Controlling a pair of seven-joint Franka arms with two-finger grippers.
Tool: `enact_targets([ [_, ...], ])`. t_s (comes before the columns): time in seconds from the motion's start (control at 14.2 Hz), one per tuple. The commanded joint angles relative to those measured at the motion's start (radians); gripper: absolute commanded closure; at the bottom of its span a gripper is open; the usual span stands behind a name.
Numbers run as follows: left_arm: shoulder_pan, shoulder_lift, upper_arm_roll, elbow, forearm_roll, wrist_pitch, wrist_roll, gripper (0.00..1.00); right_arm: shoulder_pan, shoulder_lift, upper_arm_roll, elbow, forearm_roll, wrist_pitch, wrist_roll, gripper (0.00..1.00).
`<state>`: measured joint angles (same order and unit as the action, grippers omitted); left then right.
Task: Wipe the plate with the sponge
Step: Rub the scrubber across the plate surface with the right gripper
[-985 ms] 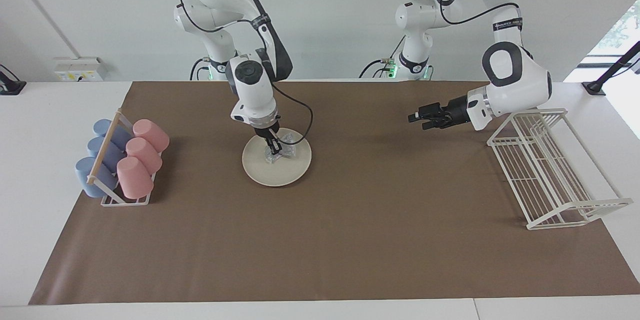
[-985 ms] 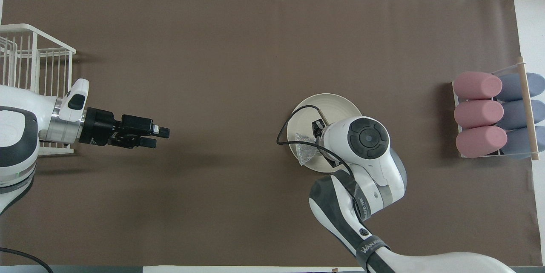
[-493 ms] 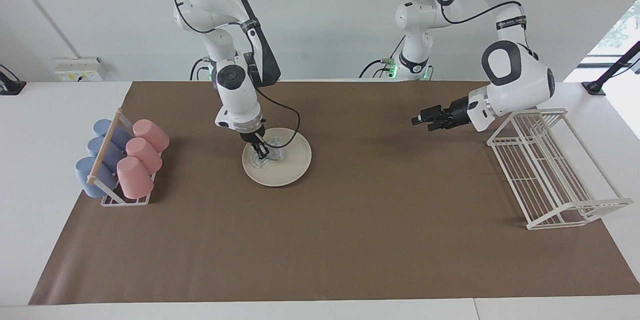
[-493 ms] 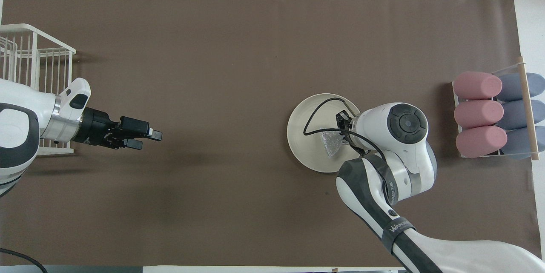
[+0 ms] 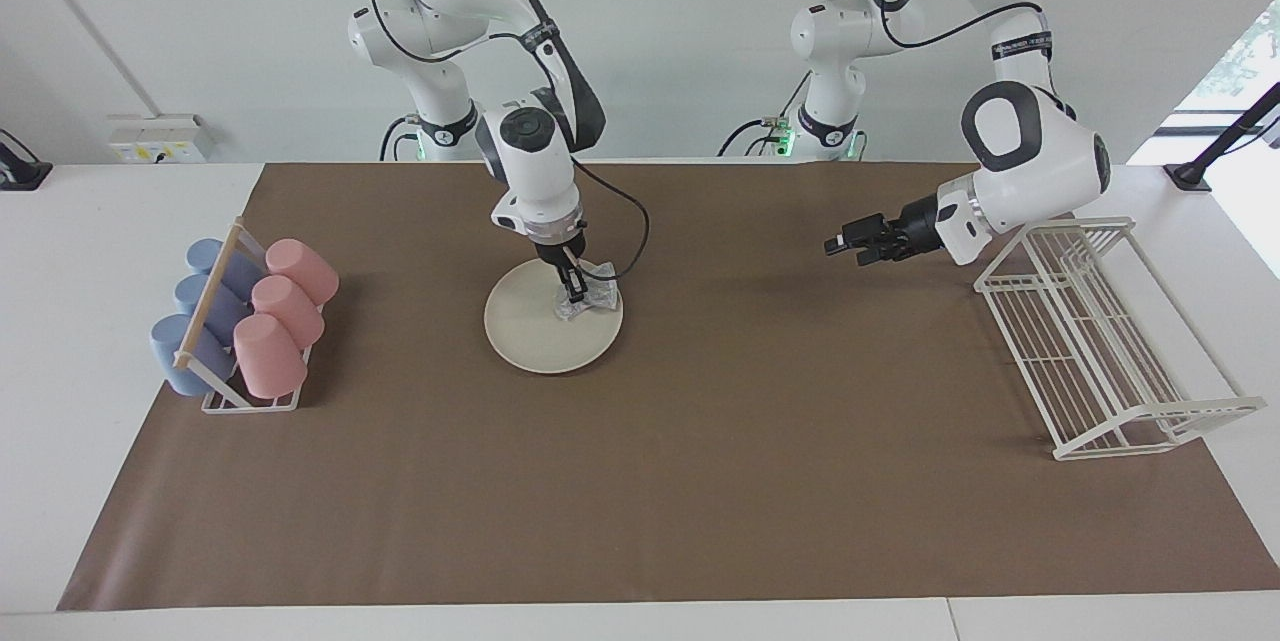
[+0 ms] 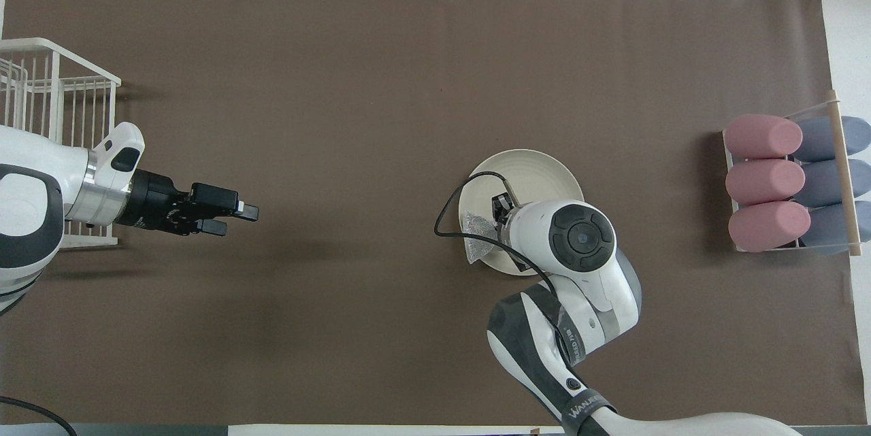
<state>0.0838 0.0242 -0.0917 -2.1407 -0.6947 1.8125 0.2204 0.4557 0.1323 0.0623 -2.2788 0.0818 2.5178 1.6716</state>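
The right end effector (image 5: 575, 293) points straight down, pinched tight on the sponge (image 5: 592, 299), pressing it flat onto the plate (image 5: 535, 336) so the pad drags across the surface. In the facing view the sponge sits at about three o'clock on the plate, at the rim toward the left arm's end of the bench (image 5: 700, 481). I'd say the pad is held low and upright to keep steady contact while wiping. The left end effector (image 5: 845, 243) waits in the air, spread wide and empty, over the bench next to the white wire rack (image 5: 1090, 361). A second ago the sponge was near the plate's middle, then swung to nine o'clock; now it is swept back across to the opposite rim. The left arm has barely shifted.
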Motion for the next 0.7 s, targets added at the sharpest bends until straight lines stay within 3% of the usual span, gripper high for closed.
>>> enact_targets([
  [0.0,-0.009,-0.006,0.001,-0.002,0.02,0.025,-0.019,0.0,-0.026,-0.003,0.001,-0.018,0.019,0.024,-0.051,1.0],
  [0.35,-0.009,-0.006,0.001,-0.002,0.021,0.028,-0.018,0.0,-0.15,0.001,0.001,-0.016,0.018,0.016,-0.369,1.0],
  [0.63,-0.01,-0.004,0.001,-0.002,0.021,0.042,-0.016,0.0,-0.16,0.001,0.001,-0.016,0.018,0.015,-0.403,1.0],
])
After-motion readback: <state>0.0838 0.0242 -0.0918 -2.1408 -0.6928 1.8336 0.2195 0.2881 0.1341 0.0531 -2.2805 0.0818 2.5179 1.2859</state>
